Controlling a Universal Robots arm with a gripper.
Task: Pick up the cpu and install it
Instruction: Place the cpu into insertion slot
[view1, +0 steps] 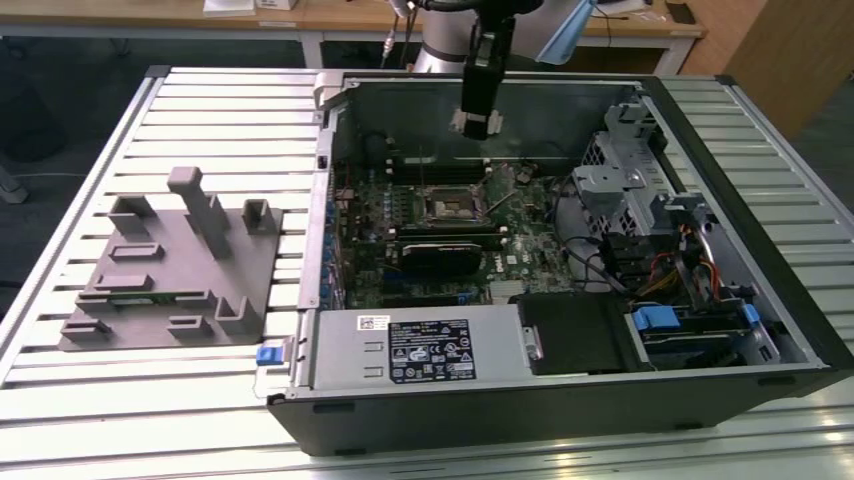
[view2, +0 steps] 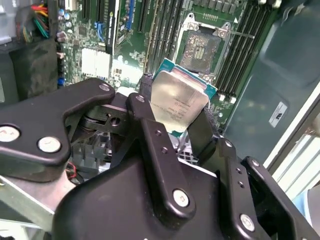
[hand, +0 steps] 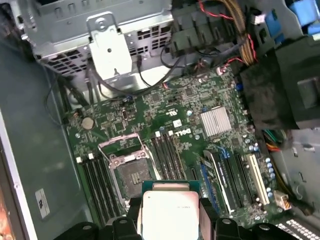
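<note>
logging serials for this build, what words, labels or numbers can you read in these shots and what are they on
No text here can be quoted; every print is too small to read.
cpu lid: several lines of grey print, too small.
power supply stickers, one white and one black: too small.
case wall sticker: a dark mark, too small.
motherboard: white markings, too small.

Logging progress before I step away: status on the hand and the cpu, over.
Hand shut on cpu, hovering over the motherboard. Socket open, bare, cpu not yet seated. Nothing seen between them.
</note>
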